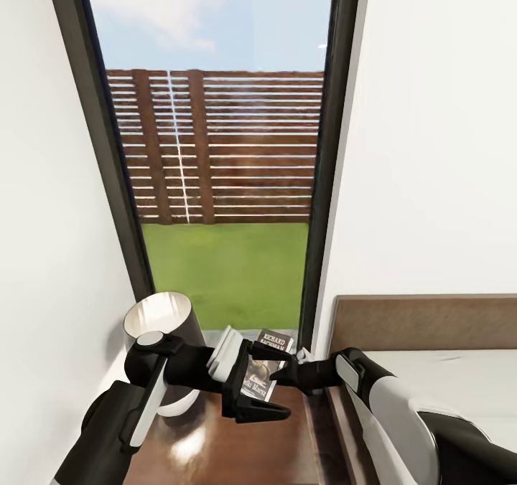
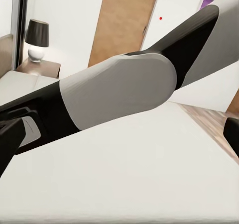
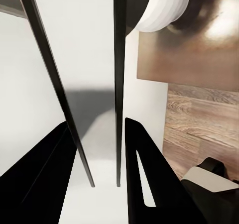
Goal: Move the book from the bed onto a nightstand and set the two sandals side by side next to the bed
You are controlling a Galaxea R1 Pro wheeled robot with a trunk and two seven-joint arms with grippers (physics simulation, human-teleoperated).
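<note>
By the window, the book [image 1: 267, 365] hangs over the nightstand [image 1: 237, 442], grasped in the right gripper [image 1: 276, 372] fingers, not yet released; sandals remain.

Dark book [image 1: 267, 364] cover with white lettering, glossy dark brown nightstand [image 1: 237, 449], black lamp shade [image 1: 161, 327] over white base [image 3: 164, 7], brown headboard [image 1: 424, 323], pale grey-white mattress [image 1: 459, 377], black-and-white arms, green lawn at twelve o'clock, brown slatted fence.
</note>
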